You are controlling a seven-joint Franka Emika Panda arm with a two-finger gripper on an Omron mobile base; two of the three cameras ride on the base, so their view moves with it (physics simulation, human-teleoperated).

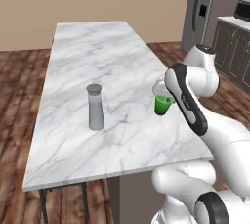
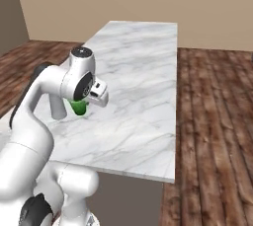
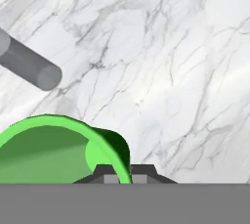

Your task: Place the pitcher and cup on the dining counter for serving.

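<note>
pincer [image 3: 122,173]: clamped on the cup's rim
cup [image 1: 163,104]: green, held well above the bench near its right edge
pitcher [image 1: 95,107]: upright on the bench [image 1: 93,52], well left of the cup

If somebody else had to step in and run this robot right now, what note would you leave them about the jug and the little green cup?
Gripper: shut on the cup's rim, one finger on each side of the wall.
Cup: held over the dining counter, near the robot's edge; its base is well above the marble.
Pitcher: stands upright on the counter, apart from the cup, untouched.
Done: pitcher placed; cup brought to the counter.
Left: probably set the cup down, open the jaws and lift clear.
</note>
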